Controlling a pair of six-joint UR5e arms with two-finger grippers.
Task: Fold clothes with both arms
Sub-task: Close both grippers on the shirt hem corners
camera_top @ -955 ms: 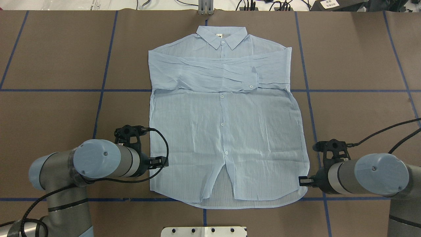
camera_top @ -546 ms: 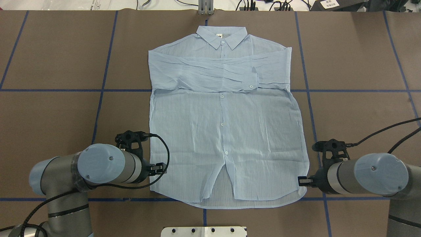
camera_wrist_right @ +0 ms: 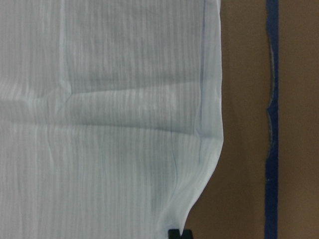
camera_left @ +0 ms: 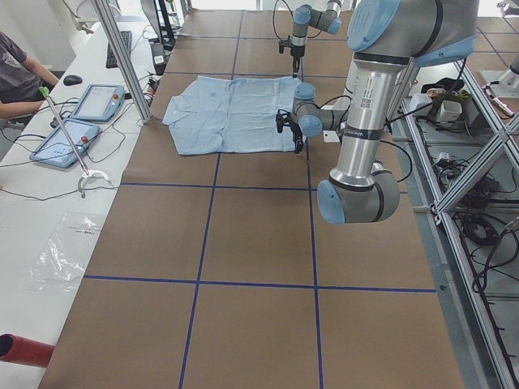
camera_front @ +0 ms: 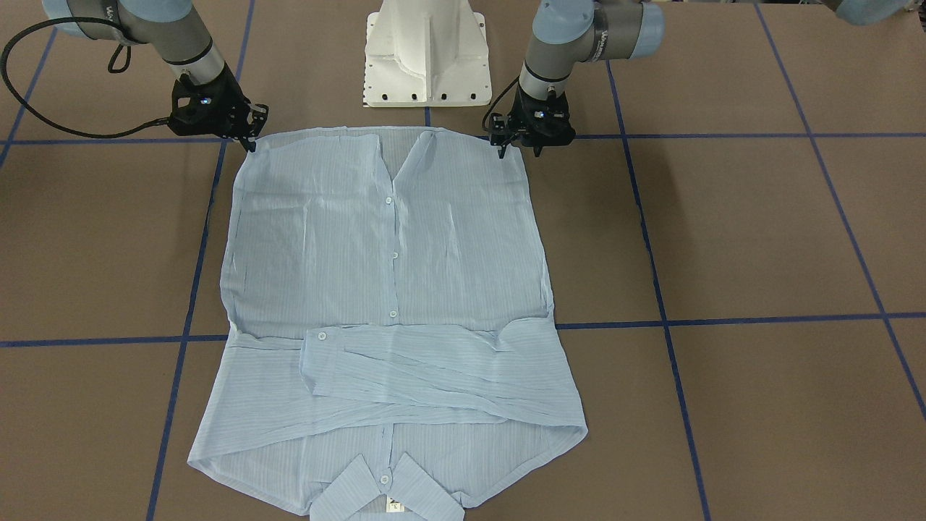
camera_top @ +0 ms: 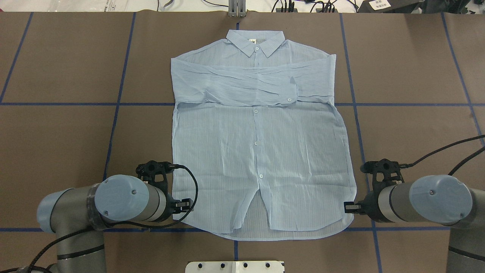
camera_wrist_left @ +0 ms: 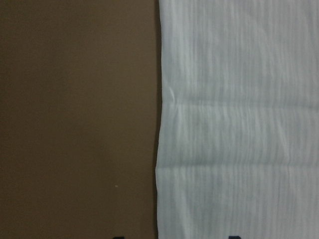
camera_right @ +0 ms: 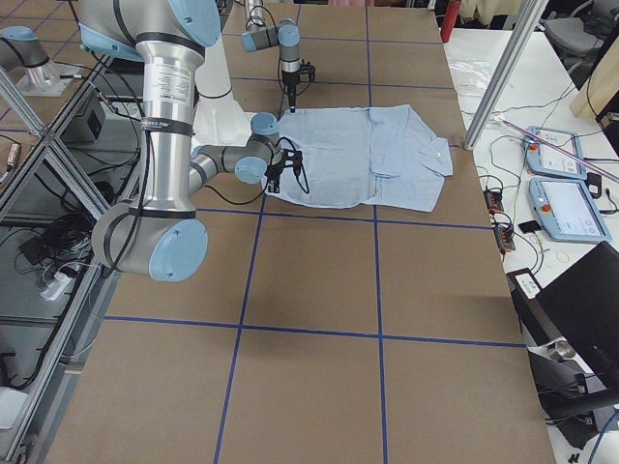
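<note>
Your shirt (camera_top: 261,151) lies flat and face up on the brown table (camera_top: 60,68), with the collar (camera_top: 255,41) on the side far from the robot and the hem (camera_top: 295,235) on the near side. Both sleeves (camera_top: 250,85) are already folded across the chest, so I judge the step in hand is to bring the hem up toward the collar. This is why the two arms stand low at the two bottom corners.

The right gripper (camera_top: 346,207) seems closed on the shirt's corner: in its wrist view the jaws sit together and the cloth edge runs down into them. The left gripper (camera_top: 187,204) is wide open and holds nothing. Its jaws (only just visible at the bottom of its wrist view) stand one over the bare table and one over the cloth, with the side edge between them.

You will want it lower and closed before any lift — otherwise one corner rises alone and the thin fabric may drag askew.
</note>
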